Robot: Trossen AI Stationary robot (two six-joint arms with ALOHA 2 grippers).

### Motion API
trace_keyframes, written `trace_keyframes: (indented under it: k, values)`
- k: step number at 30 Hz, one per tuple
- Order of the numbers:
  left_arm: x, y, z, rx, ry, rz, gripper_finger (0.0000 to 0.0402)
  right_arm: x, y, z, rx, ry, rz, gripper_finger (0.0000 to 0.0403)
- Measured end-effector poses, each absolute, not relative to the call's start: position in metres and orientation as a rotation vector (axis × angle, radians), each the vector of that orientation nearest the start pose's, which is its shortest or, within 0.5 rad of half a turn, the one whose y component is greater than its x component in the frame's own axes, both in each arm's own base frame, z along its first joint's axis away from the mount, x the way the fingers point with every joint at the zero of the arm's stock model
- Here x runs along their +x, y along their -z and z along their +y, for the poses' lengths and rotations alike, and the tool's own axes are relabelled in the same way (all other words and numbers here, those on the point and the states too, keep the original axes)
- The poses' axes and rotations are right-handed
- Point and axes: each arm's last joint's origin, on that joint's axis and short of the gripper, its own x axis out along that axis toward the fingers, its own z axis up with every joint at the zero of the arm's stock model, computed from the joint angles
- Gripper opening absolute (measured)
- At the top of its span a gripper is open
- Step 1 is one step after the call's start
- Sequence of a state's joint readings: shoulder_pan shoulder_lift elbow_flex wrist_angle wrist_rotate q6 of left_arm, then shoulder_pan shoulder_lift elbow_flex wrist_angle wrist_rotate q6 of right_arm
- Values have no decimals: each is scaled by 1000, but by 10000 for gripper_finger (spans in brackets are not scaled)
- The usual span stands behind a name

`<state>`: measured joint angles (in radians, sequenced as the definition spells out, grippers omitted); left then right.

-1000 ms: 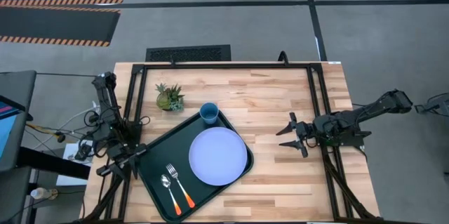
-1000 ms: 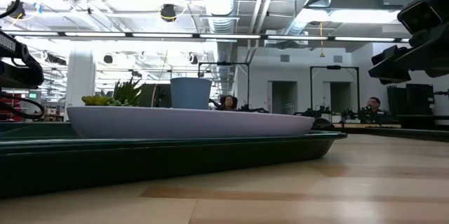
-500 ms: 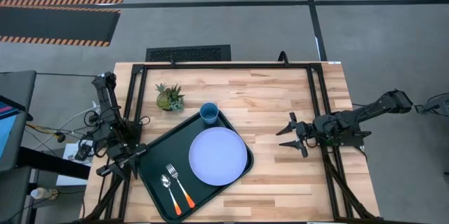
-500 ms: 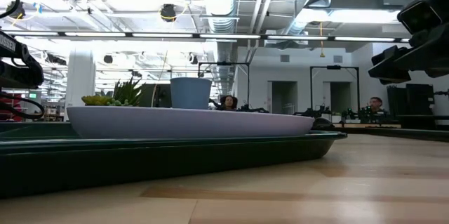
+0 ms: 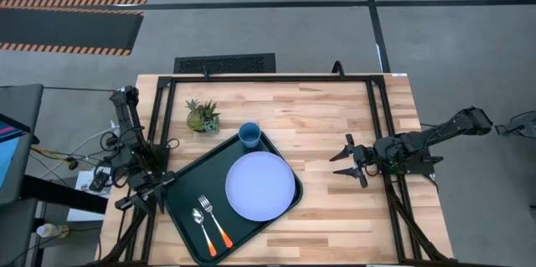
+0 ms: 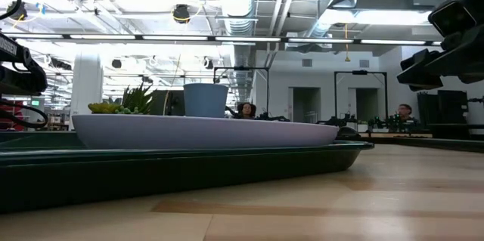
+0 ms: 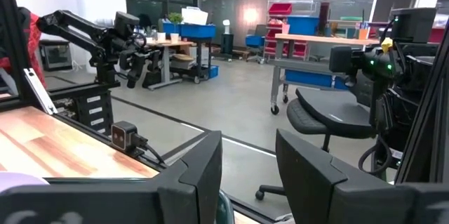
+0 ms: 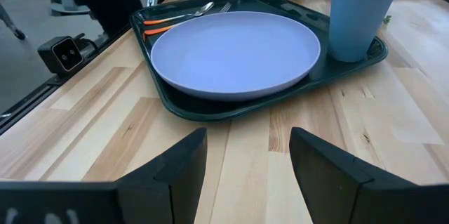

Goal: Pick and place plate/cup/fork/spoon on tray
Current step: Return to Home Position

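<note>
The dark green tray (image 5: 186, 178) lies on the table's near left part. On it rest the lavender plate (image 5: 260, 186), the blue cup (image 5: 249, 135) at its far corner, and the spoon (image 5: 201, 228) and fork (image 5: 214, 222) with orange handles. The right wrist view shows the plate (image 8: 235, 52), the cup (image 8: 362, 15) and the tray (image 8: 210, 108). My left gripper (image 5: 144, 193) is open and empty beside the tray's left edge. My right gripper (image 5: 346, 163) is open and empty over the table's right part.
A small green potted plant (image 5: 202, 115) stands on the table far of the tray. Bare wood lies between the tray and my right gripper. Black frame rails (image 5: 379, 125) run along the table's edges.
</note>
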<state>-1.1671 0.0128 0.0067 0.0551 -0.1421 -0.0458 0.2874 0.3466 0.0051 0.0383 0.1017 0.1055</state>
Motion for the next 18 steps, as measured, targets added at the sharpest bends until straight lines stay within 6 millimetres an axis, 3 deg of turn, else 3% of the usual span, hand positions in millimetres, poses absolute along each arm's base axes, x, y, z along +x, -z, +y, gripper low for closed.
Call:
trace_keyframes:
  k: [18]
  values:
    - [42, -170, -88, -73, 1026, -17, 124, 111, -139, 30, 45, -168, 307, 227]
